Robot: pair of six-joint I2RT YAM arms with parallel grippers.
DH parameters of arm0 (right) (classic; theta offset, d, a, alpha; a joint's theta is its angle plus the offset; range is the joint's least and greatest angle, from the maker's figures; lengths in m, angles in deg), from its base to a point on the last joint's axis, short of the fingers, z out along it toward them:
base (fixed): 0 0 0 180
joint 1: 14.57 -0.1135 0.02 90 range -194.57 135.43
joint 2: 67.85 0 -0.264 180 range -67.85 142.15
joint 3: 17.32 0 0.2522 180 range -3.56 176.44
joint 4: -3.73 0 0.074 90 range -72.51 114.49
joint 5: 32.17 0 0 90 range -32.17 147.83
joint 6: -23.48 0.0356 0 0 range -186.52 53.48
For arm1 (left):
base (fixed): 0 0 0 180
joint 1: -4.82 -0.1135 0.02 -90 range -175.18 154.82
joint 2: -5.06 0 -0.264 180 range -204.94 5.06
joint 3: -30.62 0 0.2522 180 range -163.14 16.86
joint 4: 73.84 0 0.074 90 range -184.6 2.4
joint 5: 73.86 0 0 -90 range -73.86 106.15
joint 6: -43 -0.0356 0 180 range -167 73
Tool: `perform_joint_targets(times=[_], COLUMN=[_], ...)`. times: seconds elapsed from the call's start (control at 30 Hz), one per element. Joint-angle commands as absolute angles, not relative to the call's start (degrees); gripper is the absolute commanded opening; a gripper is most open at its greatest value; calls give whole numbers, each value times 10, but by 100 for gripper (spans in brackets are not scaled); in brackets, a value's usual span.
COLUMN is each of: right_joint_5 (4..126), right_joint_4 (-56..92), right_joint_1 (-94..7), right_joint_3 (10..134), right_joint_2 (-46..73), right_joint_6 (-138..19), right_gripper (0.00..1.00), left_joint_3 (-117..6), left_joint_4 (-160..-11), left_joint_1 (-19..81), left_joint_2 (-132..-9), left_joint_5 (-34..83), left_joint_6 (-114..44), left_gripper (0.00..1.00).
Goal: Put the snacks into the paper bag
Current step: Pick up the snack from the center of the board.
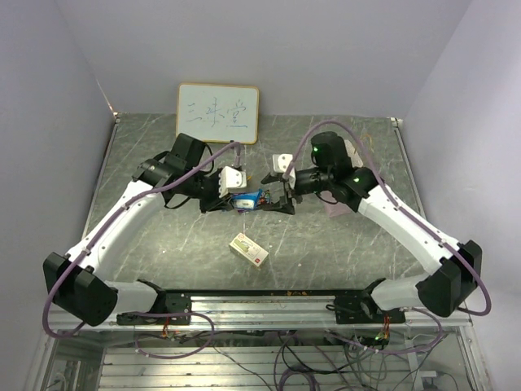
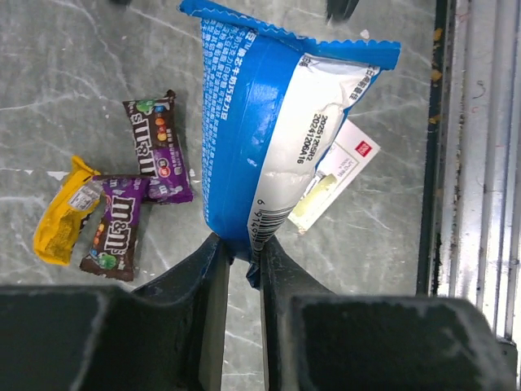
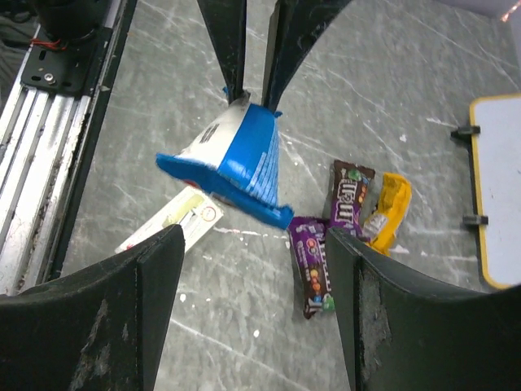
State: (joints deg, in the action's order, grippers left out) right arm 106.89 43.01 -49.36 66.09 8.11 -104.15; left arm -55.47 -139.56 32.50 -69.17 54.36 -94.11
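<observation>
My left gripper (image 2: 241, 249) is shut on the bottom corner of a blue and white snack bag (image 2: 269, 122) and holds it above the table. From above, the left gripper (image 1: 234, 200) and the bag (image 1: 247, 199) are mid-table. My right gripper (image 3: 254, 244) is open and empty, facing the hanging bag (image 3: 240, 159) a short way off, and from above it (image 1: 279, 195) sits just right of the bag. Two purple packets (image 2: 159, 147) (image 2: 114, 228) and a yellow packet (image 2: 59, 213) lie on the table. The pale pink paper bag (image 1: 335, 208) is mostly hidden under the right arm.
A white, red-ended packet (image 1: 248, 249) lies nearer the front; it also shows in the left wrist view (image 2: 334, 175) and the right wrist view (image 3: 171, 221). A white writing board (image 1: 217, 113) leans at the back wall. A metal rail (image 2: 480, 163) runs along the near edge.
</observation>
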Motion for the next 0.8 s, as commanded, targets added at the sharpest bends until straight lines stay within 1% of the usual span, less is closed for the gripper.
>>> perform_joint_targets(times=[0.0, 0.13, 0.27, 0.43, 0.6, 0.77], right_joint_5=[1062, 1057, 1059, 1070, 1072, 1072], right_joint_4=[413, 407, 406, 405, 403, 400], right_joint_1=[-527, -548, -553, -554, -556, -557], right_joint_3=[689, 685, 685, 679, 672, 668], right_joint_2=[106, 110, 106, 93, 88, 87], right_joint_6=[-1070, -1069, -1065, -1059, -1056, -1052], right_gripper=[70, 68, 62, 60, 49, 34], left_joint_3=[-551, -549, -546, -550, -551, -551], left_joint_4=[-1420, -1425, -1422, -1422, -1420, -1419], left_joint_1=[322, 322, 322, 322, 323, 323], left_joint_2=[-672, -670, -669, -677, -684, -688], left_joint_5=[599, 604, 604, 608, 611, 613], left_joint_6=[-944, -945, -943, -944, -943, -943], left_gripper=[26, 26, 26, 26, 26, 27])
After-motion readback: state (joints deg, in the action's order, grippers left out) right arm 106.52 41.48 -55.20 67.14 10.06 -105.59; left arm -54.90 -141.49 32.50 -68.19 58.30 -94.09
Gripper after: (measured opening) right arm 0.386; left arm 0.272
